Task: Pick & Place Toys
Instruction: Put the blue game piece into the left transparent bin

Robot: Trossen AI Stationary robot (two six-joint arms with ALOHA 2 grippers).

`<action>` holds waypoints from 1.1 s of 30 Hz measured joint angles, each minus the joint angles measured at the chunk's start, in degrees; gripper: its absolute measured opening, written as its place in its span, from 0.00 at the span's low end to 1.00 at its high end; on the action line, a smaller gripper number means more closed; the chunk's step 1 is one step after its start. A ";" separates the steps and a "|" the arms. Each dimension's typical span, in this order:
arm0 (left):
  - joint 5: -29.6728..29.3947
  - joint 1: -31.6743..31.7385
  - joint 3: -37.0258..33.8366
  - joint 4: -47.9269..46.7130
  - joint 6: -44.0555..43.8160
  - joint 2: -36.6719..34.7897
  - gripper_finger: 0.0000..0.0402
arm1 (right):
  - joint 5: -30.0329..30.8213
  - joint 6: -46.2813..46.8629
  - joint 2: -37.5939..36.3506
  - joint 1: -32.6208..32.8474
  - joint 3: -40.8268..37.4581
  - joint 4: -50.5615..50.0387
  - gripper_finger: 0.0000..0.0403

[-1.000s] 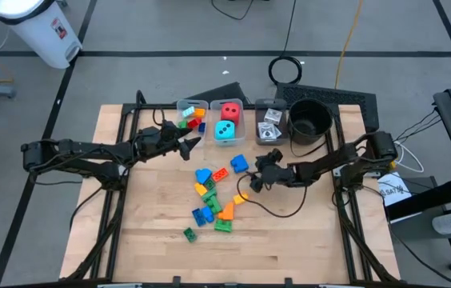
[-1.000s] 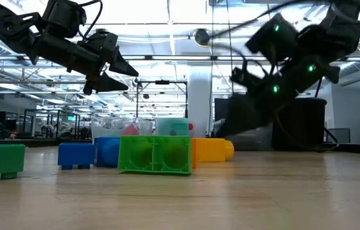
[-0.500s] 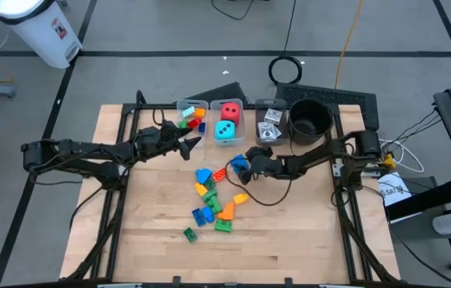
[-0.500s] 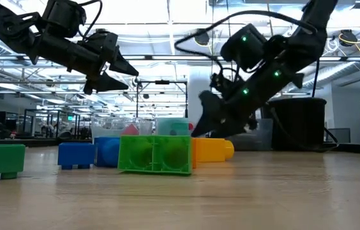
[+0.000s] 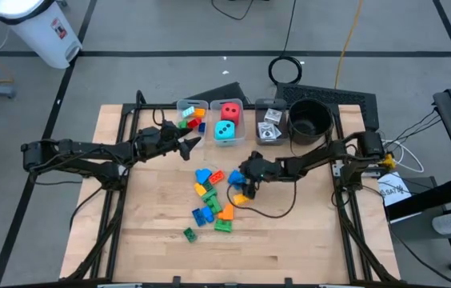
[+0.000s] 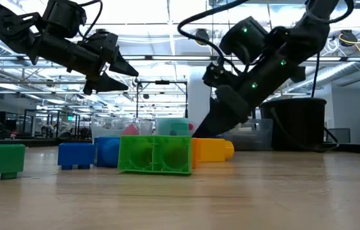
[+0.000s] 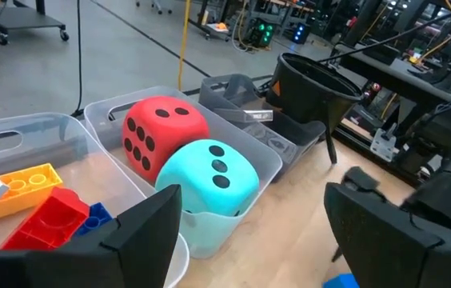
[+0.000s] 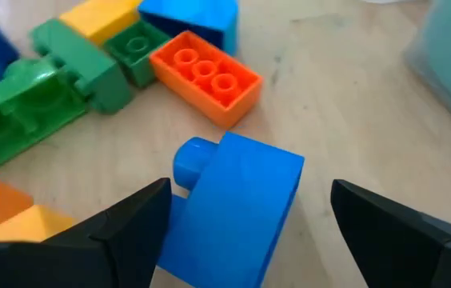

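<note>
My right gripper (image 5: 244, 178) is open and low over the loose bricks in the middle of the table. Its fingers stand on either side of a blue brick (image 8: 233, 204), which lies on the wood; I see no touch. An orange brick (image 8: 205, 74), green bricks (image 8: 65, 76) and a blue heart-shaped brick (image 8: 193, 18) lie just beyond it. My left gripper (image 5: 190, 146) is open and empty, held above the table in front of the bins. The red die (image 7: 161, 132) and the teal die (image 7: 213, 172) sit in the middle bin (image 5: 227, 122).
Three bins stand at the far edge: one with bricks (image 5: 192, 114), the dice bin, and one with cards (image 5: 269, 124). A black pot (image 5: 309, 118) stands to their right. More bricks (image 5: 209, 212) lie scattered toward the near edge, and bare wood lies left and right.
My right gripper has swung toward the table's left to the blue brick, then come a little toward the near edge and down, so that it straddles the brick. The blue brick now lies slightly nearer the near edge.
</note>
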 joint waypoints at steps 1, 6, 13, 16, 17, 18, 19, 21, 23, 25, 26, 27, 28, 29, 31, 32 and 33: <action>0.02 0.00 0.01 -0.02 -0.02 0.00 0.78 | 0.43 -0.60 -0.42 0.31 0.03 -0.73 0.80; 0.04 -0.04 0.02 -0.54 -0.13 0.00 0.78 | 5.65 -1.44 -5.07 2.46 -0.11 -8.26 0.80; 0.02 -0.15 0.02 -0.52 -0.26 0.00 0.78 | 9.23 4.35 -11.72 7.04 -0.37 -16.56 0.80; 0.02 -0.31 0.02 -0.52 -0.33 0.00 0.78 | 10.44 5.20 -12.43 8.54 -0.08 -15.49 0.80; 0.00 -0.31 0.02 -0.48 -0.42 0.00 0.78 | 10.46 4.86 -12.41 8.95 -0.22 -15.89 0.80; 0.02 -0.31 0.02 -0.50 -0.44 0.00 0.78 | 10.45 4.49 -12.34 9.25 -0.30 -16.28 0.80; 0.02 -0.39 0.01 -0.50 -0.44 0.00 0.78 | 10.43 4.03 -12.30 9.41 -0.31 -16.32 0.80; 0.02 -0.35 0.00 -0.46 -0.63 0.00 0.78 | 10.48 3.94 -11.76 9.19 -0.24 -16.10 0.80; 0.03 -0.38 0.02 -0.48 -0.63 0.00 0.78 | 10.42 3.94 -10.49 8.50 -0.15 -15.99 0.80; 0.01 -0.51 0.02 -0.46 -0.95 0.00 0.78 | 10.21 3.96 -9.27 7.95 -0.42 -16.40 0.80; 0.02 -0.56 0.02 -0.46 -1.13 0.00 0.78 | 9.45 3.94 -8.39 7.68 -0.37 -15.75 0.80; 0.02 -0.57 0.01 -0.46 -1.16 0.00 0.78 | 8.63 3.86 -7.43 7.36 -0.26 -15.51 0.80; 0.02 -0.57 0.02 -0.46 -1.22 0.00 0.78 | 8.46 3.81 -6.56 7.07 -0.24 -15.60 0.80; 0.02 -0.57 0.02 -0.46 -1.22 0.00 0.78 | 8.45 3.85 -5.70 6.72 -0.30 -15.90 0.80; 0.02 -0.59 0.02 -0.48 -1.08 0.00 0.78 | 7.77 4.03 -4.37 5.98 -0.22 -15.59 0.80; 0.02 -0.64 0.02 -0.46 -1.07 0.00 0.78 | 7.16 3.92 -3.90 5.58 -0.20 -15.39 0.80; 0.00 -0.64 0.01 -0.46 -1.06 0.00 0.78 | 5.98 3.94 -3.63 5.12 -0.16 -15.27 0.80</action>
